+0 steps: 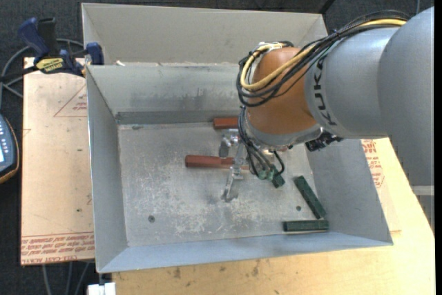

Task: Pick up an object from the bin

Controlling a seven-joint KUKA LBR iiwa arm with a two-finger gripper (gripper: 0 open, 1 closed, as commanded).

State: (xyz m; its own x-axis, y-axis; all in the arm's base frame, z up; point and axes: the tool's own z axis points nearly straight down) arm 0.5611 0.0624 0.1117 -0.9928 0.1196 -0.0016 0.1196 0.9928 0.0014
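The grey metal bin (103, 162) is seen from above, and few things are scattered over its floor. A red-brown bar (204, 162) lies flat near the middle of the floor, set roughly parallel to the back wall. A shorter red-brown piece (224, 123) is found right at the foot of that back wall. Over on the right side, a dark green bar (309, 197) is laid at a slant, and a second dark green bar (304, 225) rests flat close to the front wall, just beside the lower end of the first.

The arm (387, 79) is reached in from the right, its orange cover (276, 100) wrapped with cables (304, 55). The pincer (231, 182) is lowered to the bin floor at the centre. The red-brown bar is placed directly to its left, and the bar's right end is met by the pincer's metal parts. The green bars are well apart from it, off to the right.

Whether the pincer is open or closed cannot be told, as its upper part is covered by the wrist. Whether the bar is actually gripped cannot be told either.
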